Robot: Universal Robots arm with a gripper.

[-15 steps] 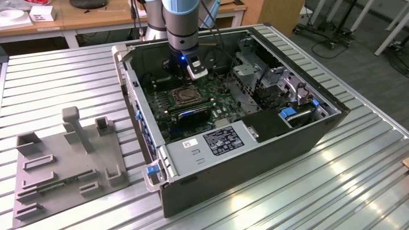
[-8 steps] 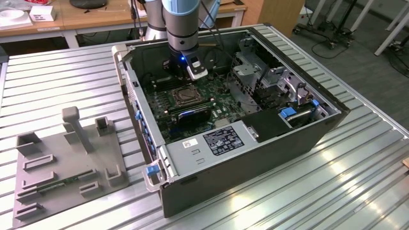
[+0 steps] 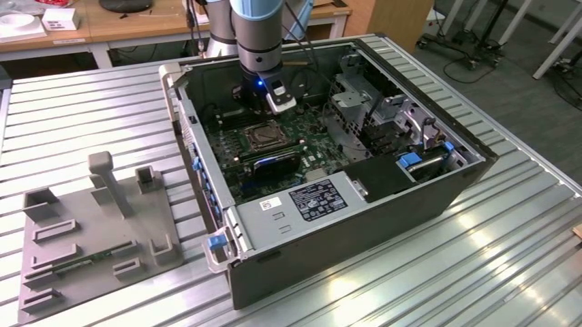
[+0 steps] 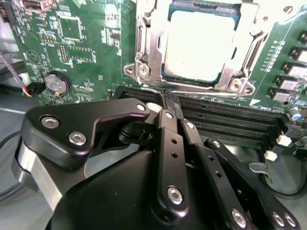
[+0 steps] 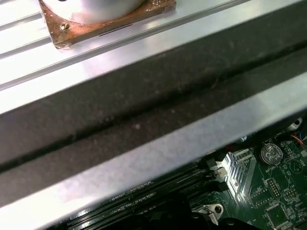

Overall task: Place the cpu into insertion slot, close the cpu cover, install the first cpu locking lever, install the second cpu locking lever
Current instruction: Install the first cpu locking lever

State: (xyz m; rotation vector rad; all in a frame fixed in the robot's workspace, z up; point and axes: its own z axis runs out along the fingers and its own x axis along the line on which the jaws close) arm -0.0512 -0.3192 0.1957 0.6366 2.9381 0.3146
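CPU (image 4: 197, 45) seated in insertion slot (image 4: 165, 76); cpu cover (image 4: 149, 43) down around it, window framing the chip. Placement and cover look done. Locking levers: cannot tell from here whether latched. Gripper (image 4: 169, 101) hovering just beside the socket, over the memory slots (image 4: 225, 122), jaws pressed together, gripping nothing. Motherboard (image 4: 81, 43) inside open PC case (image 3: 364, 225) on tabletop (image 3: 509, 266).

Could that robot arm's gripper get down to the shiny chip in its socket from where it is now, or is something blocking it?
Probably yes. In the second wrist view the gripper hangs just beside the cpu, which sits in the insertion slot with the cpu cover framing it. The computer case is open on top, and nothing lies between them.
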